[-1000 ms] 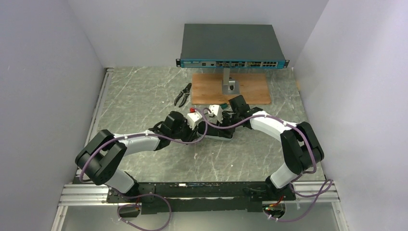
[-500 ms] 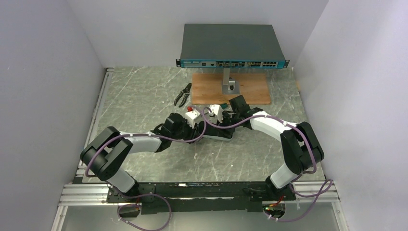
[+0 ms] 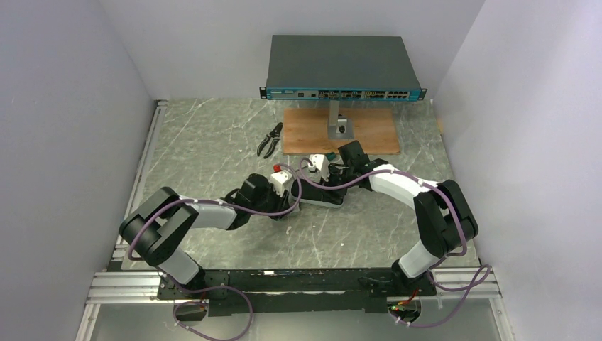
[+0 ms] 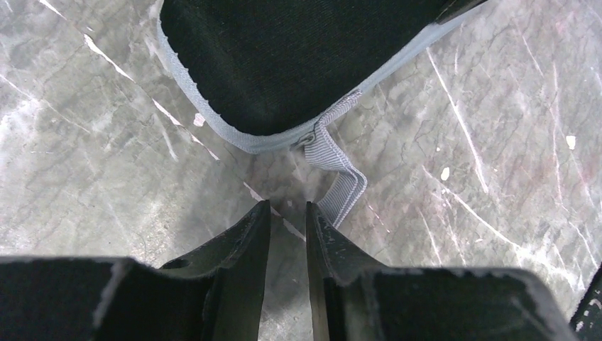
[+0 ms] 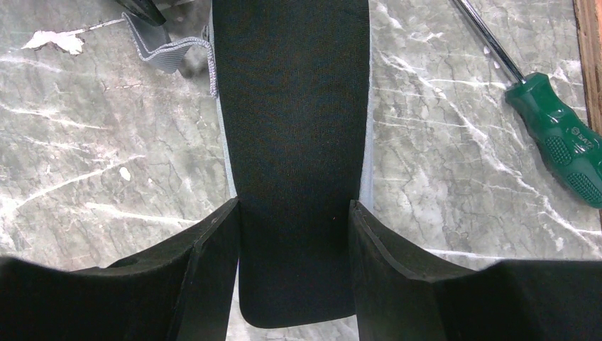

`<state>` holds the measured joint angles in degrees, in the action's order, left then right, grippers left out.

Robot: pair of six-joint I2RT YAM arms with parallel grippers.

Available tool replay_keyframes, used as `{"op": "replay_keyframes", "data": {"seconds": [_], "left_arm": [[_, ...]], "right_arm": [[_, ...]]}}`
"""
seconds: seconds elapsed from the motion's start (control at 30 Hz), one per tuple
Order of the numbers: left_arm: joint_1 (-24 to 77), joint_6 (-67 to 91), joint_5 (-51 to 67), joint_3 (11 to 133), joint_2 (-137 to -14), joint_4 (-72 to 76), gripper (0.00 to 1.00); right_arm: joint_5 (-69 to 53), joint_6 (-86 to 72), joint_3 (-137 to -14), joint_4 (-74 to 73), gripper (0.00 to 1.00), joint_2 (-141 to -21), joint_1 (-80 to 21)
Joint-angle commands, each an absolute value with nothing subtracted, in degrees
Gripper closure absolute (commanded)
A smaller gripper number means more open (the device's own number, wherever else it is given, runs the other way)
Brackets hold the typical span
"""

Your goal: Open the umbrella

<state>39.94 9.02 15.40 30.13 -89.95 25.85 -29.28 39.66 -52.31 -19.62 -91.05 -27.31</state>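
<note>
Your left gripper (image 4: 287,207): drawn back from grey loop strap (image 4: 341,192), jaws narrowly open, empty; right gripper (image 5: 294,206) clamps compact black folding umbrella (image 5: 291,106), unopened.

No writing is legible; the network switch's (image 3: 346,93) front markings are too small.

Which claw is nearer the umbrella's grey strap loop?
Left. The left claw hangs just short of the strap loop, its tips slightly apart and empty. The right claw clamps the umbrella at the end opposite the loop.
</note>
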Motion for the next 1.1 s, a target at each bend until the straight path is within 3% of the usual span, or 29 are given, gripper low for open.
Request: {"op": "replay_keyframes", "data": {"seconds": [0.0, 0.7, 0.87, 1.07], "left_arm": [[40.14, 7.91, 14.43, 32.43, -90.90, 27.76, 0.70], [41.03, 15.03, 11.80, 36.65, -94.96, 30.24, 0.57], [40.97, 16.17, 9.34, 38.37, -96.50, 28.33, 0.63], [40.96, 16.48, 10.09, 38.73, -96.83, 29.00, 0.77]], "right_arm": [[-30.42, 39.31, -49.74, -27.88, 0.58, -92.88, -27.44], [-30.38, 29.68, -47.92, -27.79, 0.63, -90.64, -28.00], [-29.93, 29.83, -46.65, -27.78, 0.63, -90.14, -28.93], [-28.58, 30.41, -46.06, -27.70, 0.64, -90.64, -29.40]]}}
